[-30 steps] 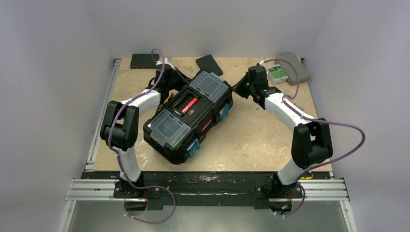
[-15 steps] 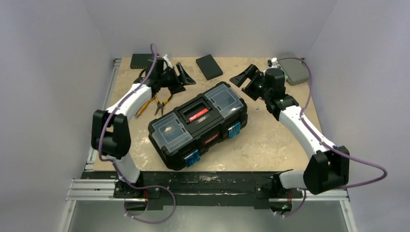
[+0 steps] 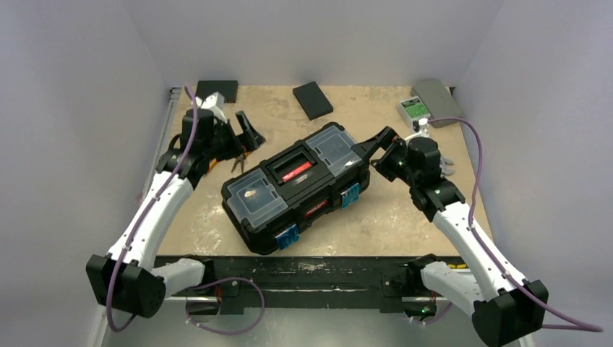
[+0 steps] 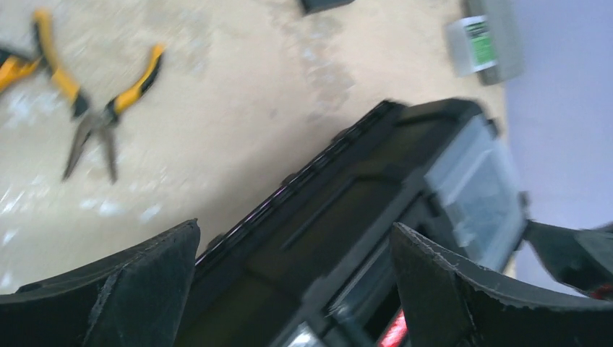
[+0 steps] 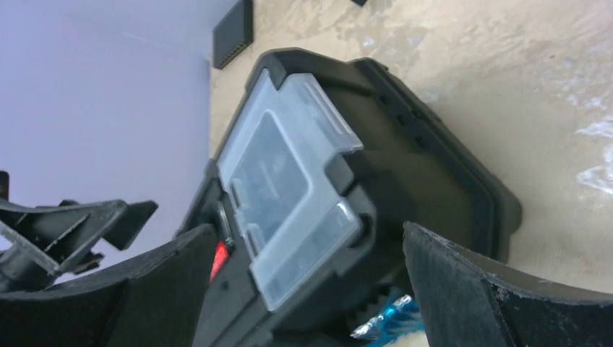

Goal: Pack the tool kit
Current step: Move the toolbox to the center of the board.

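Looking down from the overhead camera, I have the toolbox (image 3: 296, 189) lying slantwise in the middle of the table (image 3: 405, 217), lid shut, with its two blue latches (image 3: 288, 233) on the side facing the arm bases. A red label (image 3: 298, 169) sits on the handle, between the two clear-lidded compartments (image 3: 253, 194). My left gripper (image 3: 247, 127) hangs over the far left part of the table, apart from the box, jaws spread wide and gripping nothing. Through its wrist camera the black fingers (image 4: 137, 289) frame the box's long edge, though that view is smeared. On the bare board near that gripper lie the yellow-handled pliers (image 4: 97, 116), handles splayed. A second yellow-handled tool (image 4: 18, 66) is cut off at the frame's edge and too blurred for me to name. My right gripper (image 3: 369, 147) is at the box's right end, just beside the corner of the nearer clear lid (image 5: 289, 188). Its jaws are also wide apart and hold nothing, and I cannot tell whether a fingertip touches the plastic. Along the far edge sit a flat black device (image 3: 313, 99), a black box (image 3: 217, 89) in the left corner and a grey case (image 3: 436, 101) in the right corner.
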Robot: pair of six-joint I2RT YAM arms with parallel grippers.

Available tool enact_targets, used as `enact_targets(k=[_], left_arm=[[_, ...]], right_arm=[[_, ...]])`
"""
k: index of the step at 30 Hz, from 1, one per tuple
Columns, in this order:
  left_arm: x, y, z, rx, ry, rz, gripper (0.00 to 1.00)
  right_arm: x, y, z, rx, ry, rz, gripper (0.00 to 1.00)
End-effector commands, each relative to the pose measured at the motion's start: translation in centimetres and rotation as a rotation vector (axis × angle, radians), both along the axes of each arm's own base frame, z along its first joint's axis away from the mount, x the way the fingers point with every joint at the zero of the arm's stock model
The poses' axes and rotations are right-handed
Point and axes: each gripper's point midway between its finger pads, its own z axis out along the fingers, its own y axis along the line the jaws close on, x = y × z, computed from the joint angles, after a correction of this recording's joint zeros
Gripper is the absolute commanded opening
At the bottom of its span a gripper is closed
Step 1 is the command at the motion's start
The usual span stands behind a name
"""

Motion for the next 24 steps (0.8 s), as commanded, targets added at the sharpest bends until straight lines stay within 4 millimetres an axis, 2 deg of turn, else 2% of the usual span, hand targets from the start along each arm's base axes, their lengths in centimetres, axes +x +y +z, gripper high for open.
enact_targets(k=[1, 3, 7, 11, 15, 17, 19, 24], left_arm=[[-3.7, 3.7, -5.3, 0.104, 0.077, 0.134, 1.00], [-5.0, 4.8, -5.9, 0.117, 0.056, 0.172, 1.00], [-6.4, 6.8, -6.9, 0.157, 0.021, 0.254, 1.00], [-6.9, 7.5, -8.4, 0.165, 0.029, 0.290, 1.00], [-7.4, 5.9, -9.7, 0.112, 0.066, 0.222, 1.00], [-7.8, 4.5, -10.5, 0.055, 0.085, 0.163, 1.00], [-8.1, 2.9, -11.0, -0.017, 0.097, 0.105, 0.98], [-8.4, -0.1, -12.2, -0.104, 0.128, 0.014, 0.95]], right_arm=[[-2.3, 3.0, -0.1, 0.076, 0.002, 0.089, 0.99], [-3.3, 5.0, -0.5, 0.085, 0.010, 0.138, 0.99], [-4.9, 9.0, -1.8, 0.120, 0.029, 0.256, 0.99], [-5.1, 10.8, -2.4, 0.148, 0.041, 0.292, 0.99], [-4.7, 10.4, -3.0, 0.140, 0.070, 0.231, 0.99], [-4.3, 9.9, -3.6, 0.123, 0.090, 0.189, 0.99], [-4.0, 10.3, -3.4, 0.125, 0.094, 0.197, 0.99], [-1.2, 9.8, -3.5, 0.038, 0.105, 0.156, 0.99]])
